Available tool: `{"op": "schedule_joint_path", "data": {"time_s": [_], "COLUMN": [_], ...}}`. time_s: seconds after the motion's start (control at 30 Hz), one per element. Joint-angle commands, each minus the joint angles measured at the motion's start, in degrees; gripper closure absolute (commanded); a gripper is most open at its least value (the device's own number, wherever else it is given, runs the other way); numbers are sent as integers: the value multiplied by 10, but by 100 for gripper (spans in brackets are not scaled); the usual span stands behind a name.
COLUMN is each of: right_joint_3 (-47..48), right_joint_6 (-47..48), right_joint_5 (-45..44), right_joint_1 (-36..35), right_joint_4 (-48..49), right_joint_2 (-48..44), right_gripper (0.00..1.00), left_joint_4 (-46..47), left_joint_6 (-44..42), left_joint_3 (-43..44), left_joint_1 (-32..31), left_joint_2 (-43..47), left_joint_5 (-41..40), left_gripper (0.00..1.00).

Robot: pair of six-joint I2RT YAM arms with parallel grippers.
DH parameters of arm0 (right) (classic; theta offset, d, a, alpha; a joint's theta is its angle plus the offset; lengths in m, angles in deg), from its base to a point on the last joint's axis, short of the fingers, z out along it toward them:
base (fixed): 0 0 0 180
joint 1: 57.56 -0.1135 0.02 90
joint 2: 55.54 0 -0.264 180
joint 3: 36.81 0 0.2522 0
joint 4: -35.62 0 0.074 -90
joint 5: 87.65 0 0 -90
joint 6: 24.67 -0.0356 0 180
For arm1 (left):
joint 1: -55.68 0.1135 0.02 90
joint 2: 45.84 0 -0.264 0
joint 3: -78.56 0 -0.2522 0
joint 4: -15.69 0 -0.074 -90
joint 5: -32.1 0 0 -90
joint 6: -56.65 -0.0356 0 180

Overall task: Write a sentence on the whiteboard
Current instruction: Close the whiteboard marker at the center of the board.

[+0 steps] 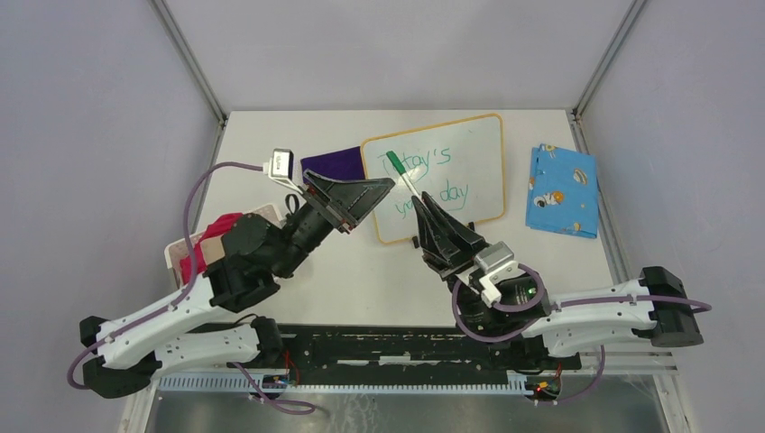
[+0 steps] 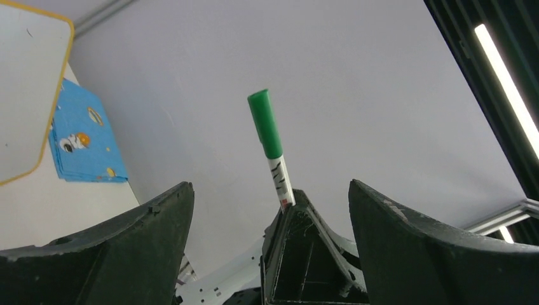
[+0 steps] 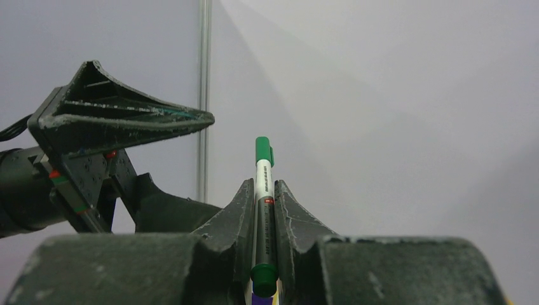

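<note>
At the far middle of the table (image 1: 361, 280): sentence (image 1: 427, 161), green script in two slanted lines on the whiteboard (image 1: 478, 135), legible as "…ay's" and "day", some letters hidden behind a green marker (image 1: 403, 178) whose barrel print is too small to read. Marker capped and clamped in the right gripper (image 1: 422, 206); left gripper (image 1: 379, 191) wide open just beside the cap, holding nothing. Judged step: writing finished, closing out; next move calls for closing the left gripper on the marker's cap.
</note>
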Motion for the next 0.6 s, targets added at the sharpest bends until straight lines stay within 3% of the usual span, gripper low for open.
{"op": "schedule_joint_path", "data": {"time_s": [0.0,0.23,0.57], "right_joint_3": [-6,-10,-19], "right_joint_6": [-30,-44,-72], "right_joint_5": [21,31,57], "right_joint_1": [-1,-2,-2], "right_joint_4": [-21,-35,-50], "right_joint_2": [-18,-26,-44], "right_gripper": [100,100,100], "left_joint_4": [-24,-11,-19], "left_joint_6": [-80,-128,-126], "left_joint_3": [57,78,87], "left_joint_1": [0,0,1], "left_joint_2": [0,-15,-30], "left_joint_5": [-64,-47,-40], "left_gripper": [3,2,8]}}
